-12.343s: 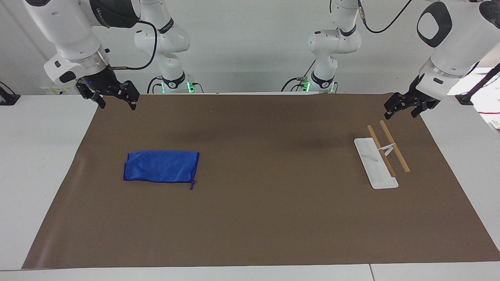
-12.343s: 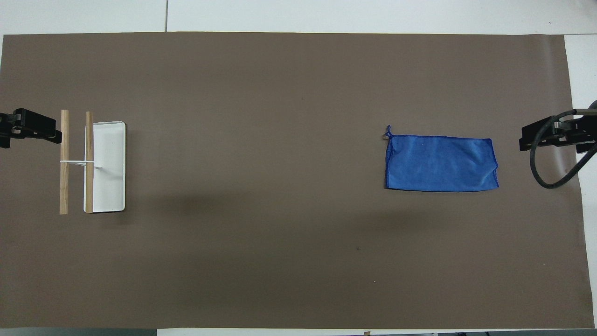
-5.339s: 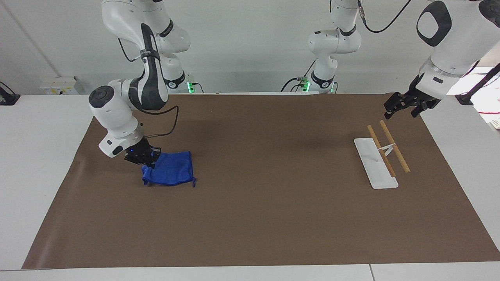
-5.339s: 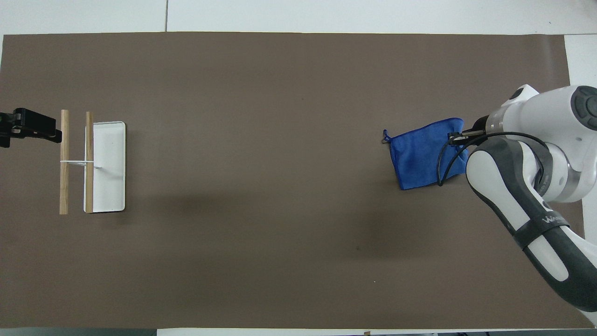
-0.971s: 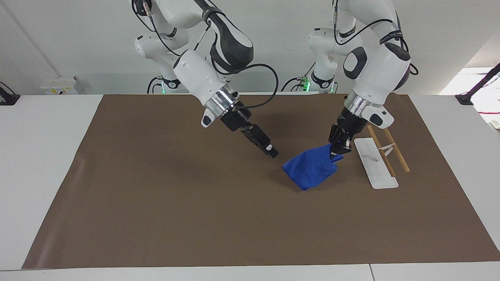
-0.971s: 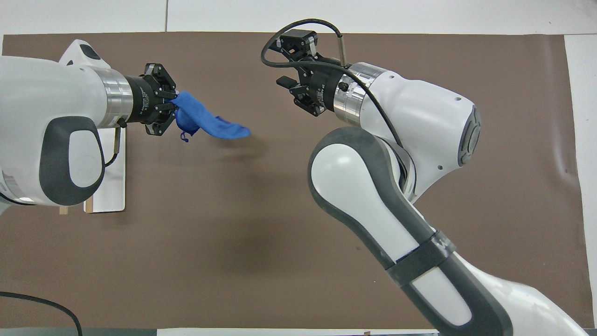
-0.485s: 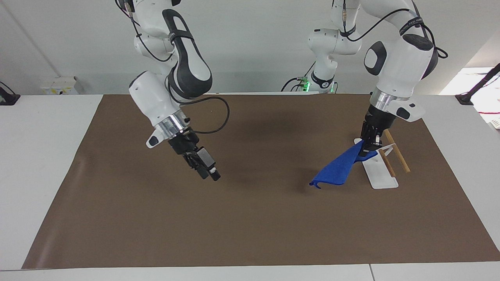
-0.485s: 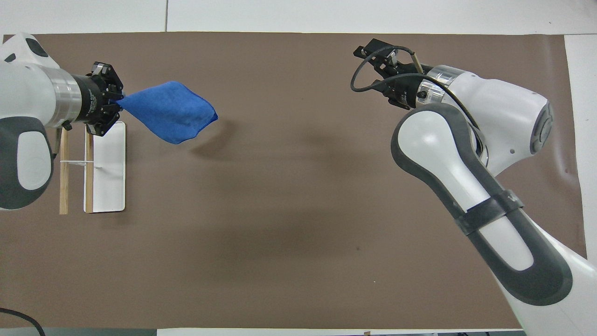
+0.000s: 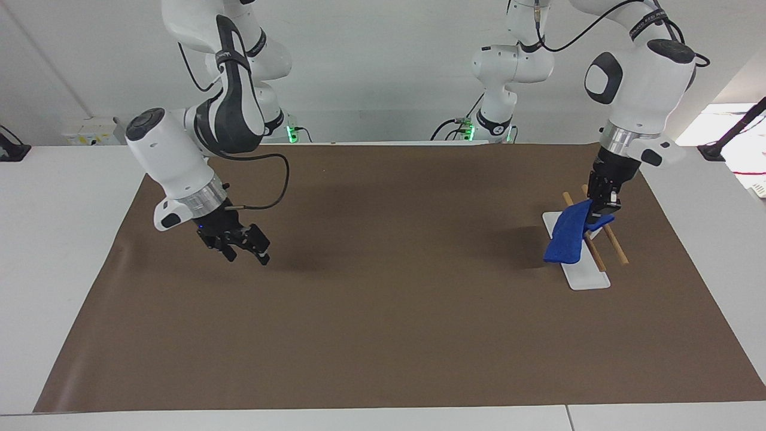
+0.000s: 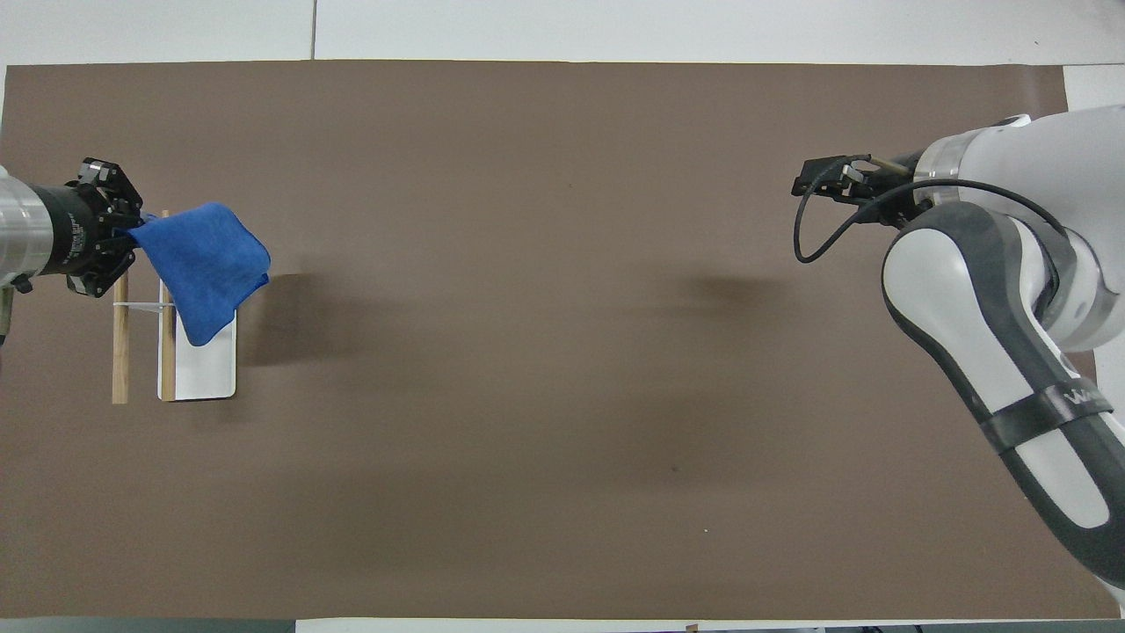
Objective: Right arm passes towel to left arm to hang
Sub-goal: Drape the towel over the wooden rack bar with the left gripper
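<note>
The left gripper [image 9: 603, 202] is pinching one corner of the towel [image 9: 567, 240] over the rack [image 9: 589, 230] at the bench's left-arm end, the cloth not yet draped across the wooden rails, while the right gripper [image 9: 239, 245] is hanging open-fingered over the right-arm end.

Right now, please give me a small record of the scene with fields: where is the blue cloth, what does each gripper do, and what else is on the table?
towel: small bright blue cloth towel, held by one corner, hanging in the air over the rack
left gripper: shut on the towel, above the rack's rails
right gripper: open, holding nothing, over the brown mat at the right arm's end
rack: white base with two wooden rails, at the left arm's end
handover: done; hanging not yet released
</note>
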You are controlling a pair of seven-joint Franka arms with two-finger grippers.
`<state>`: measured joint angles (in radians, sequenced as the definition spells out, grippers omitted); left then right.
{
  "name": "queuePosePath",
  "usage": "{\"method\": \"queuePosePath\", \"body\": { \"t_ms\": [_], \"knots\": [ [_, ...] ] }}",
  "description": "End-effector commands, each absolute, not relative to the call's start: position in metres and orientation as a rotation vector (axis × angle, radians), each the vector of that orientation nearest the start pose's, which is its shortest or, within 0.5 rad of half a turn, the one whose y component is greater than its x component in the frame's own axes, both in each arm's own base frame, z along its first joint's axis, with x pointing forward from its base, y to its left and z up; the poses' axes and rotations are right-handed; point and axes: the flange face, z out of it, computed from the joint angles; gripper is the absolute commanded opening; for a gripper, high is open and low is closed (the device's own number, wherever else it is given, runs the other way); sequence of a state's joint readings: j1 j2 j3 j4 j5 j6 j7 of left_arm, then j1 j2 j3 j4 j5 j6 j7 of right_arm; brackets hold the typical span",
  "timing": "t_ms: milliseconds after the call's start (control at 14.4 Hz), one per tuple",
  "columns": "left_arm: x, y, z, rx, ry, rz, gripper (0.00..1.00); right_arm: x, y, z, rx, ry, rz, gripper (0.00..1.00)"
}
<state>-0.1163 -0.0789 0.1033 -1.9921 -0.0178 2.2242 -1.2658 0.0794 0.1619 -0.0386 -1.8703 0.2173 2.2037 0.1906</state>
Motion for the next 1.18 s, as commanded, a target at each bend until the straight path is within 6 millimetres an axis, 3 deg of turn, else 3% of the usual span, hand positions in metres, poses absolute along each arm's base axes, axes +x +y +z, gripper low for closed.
{"method": "queuePosePath", "body": {
  "t_ms": [0,416,555,624,693,832,1109],
  "knots": [
    [0.555,0.030,0.526,-2.670,-1.949,-0.482,0.00,0.610,0.019,0.483,-3.068,0.252,-0.196,1.00],
    [0.544,0.097,0.513,-2.551,-2.100,-0.617,0.00,0.570,0.003,0.589,-3.136,0.251,-0.081,1.00],
    [0.541,0.112,0.510,-2.517,-2.137,-0.637,0.00,0.565,-0.005,0.628,-3.150,0.271,-0.032,1.00],
    [0.539,0.116,0.508,-2.509,-2.147,-0.652,0.00,0.566,-0.005,0.638,-3.167,0.273,0.009,1.00],
    [0.539,0.116,0.504,-2.509,-2.147,-0.657,0.00,0.567,-0.005,0.641,-3.175,0.267,0.040,1.00],
    [0.536,0.116,0.490,-2.506,-2.148,-0.648,0.00,0.555,-0.006,0.619,-3.172,0.232,0.105,1.00],
    [0.517,0.127,0.469,-2.476,-2.169,-0.615,0.00,0.554,-0.002,0.619,-3.159,0.222,0.066,1.00]
  ]
}}
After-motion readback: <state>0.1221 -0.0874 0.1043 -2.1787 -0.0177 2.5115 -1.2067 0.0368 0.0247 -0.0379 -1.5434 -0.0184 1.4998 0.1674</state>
